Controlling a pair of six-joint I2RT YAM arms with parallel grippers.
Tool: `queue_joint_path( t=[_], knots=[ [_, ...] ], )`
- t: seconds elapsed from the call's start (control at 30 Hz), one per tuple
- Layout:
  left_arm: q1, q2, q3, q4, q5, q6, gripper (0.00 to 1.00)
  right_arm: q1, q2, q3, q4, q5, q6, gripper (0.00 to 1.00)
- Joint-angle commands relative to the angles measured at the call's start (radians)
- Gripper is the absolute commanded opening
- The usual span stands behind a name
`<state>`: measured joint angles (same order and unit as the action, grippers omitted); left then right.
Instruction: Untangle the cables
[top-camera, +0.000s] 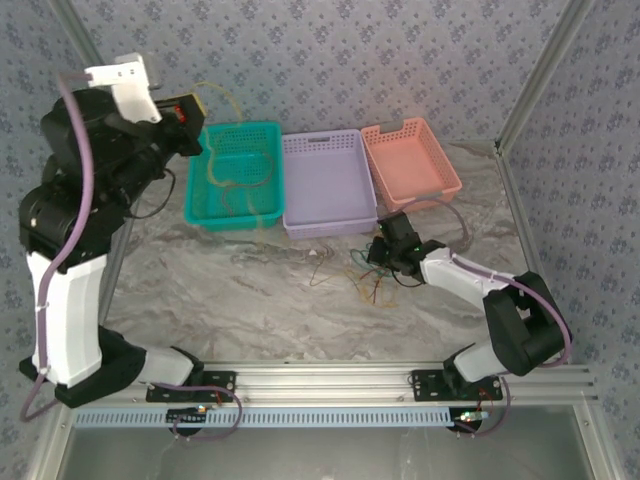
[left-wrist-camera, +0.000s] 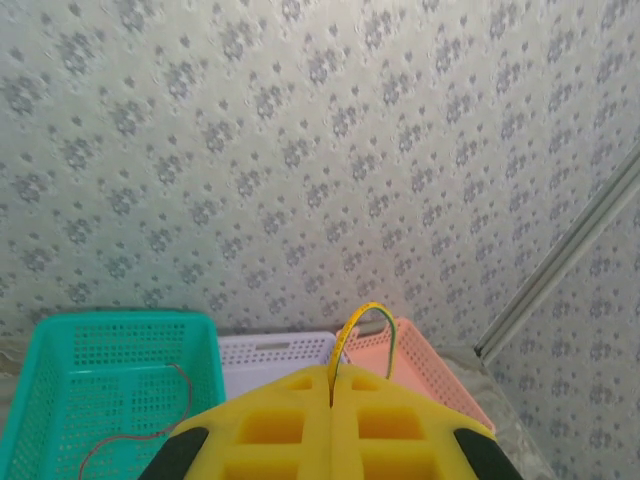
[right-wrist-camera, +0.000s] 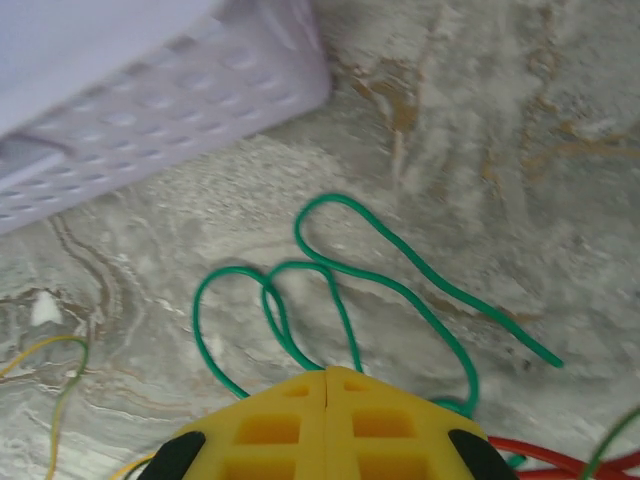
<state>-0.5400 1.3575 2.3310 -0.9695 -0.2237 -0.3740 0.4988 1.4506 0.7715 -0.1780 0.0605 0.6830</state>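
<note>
Here the right gripper, jaws pressed together on the green cable, sits at the cables, right of centre in the top view. The left gripper, pinching a yellow cable, hangs upper left, and that strand hangs down over the teal basket.

Top overhead, left wrist facing wall, right wrist near table
</note>
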Motion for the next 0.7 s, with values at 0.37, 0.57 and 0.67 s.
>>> queue_joint_path(
  t=[0.37, 0.57, 0.67],
  knots=[
    [0.008, 0.023, 0.048, 0.015, 0.233, 0.049, 0.0, 0.233, -0.211, 0.13, -0.141, 0.189, -0.018, 0.56],
    [0.008, 0.014, -0.041, 0.049, 0.379, 0.046, 0.0, 0.279, -0.319, 0.146, 0.035, 0.024, 0.04, 0.61],
    [0.008, -0.014, -0.144, 0.11, 0.413, 0.03, 0.0, 0.296, -0.319, 0.178, 0.125, -0.059, 0.048, 0.62]
  ],
)
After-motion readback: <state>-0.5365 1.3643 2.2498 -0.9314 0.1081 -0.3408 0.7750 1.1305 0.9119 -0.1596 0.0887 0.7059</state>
